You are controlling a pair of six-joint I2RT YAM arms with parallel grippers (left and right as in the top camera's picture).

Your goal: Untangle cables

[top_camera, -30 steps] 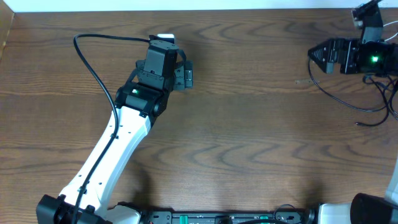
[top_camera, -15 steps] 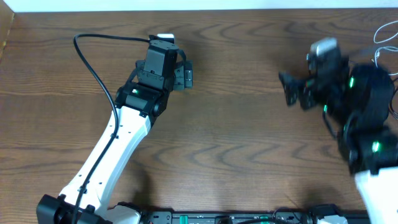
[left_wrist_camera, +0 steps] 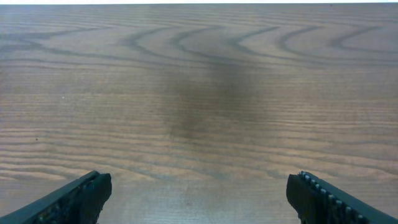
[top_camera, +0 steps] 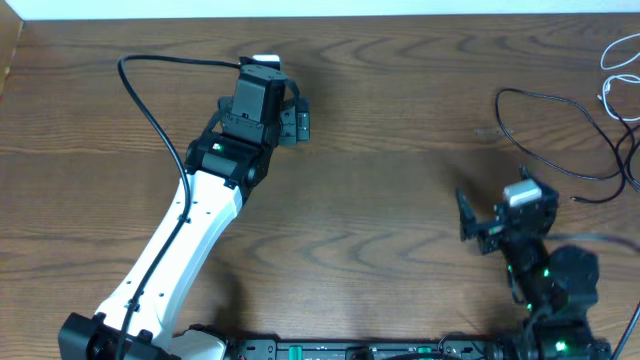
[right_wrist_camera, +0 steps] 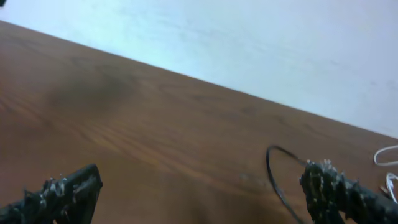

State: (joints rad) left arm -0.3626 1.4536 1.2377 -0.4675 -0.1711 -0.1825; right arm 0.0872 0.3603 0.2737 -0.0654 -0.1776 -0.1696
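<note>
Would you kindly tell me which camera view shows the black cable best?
The overhead view: the black cable lies in an open loop on the right, with most of its run visible. The right wrist view catches only a short curved piece. The left wrist view shows none of it.

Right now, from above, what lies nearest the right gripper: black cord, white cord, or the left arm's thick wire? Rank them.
1. Black cord, just beyond the right gripper, up the table.
2. White cord, in the far right corner.
3. Thick wire, far across on the left.
</note>
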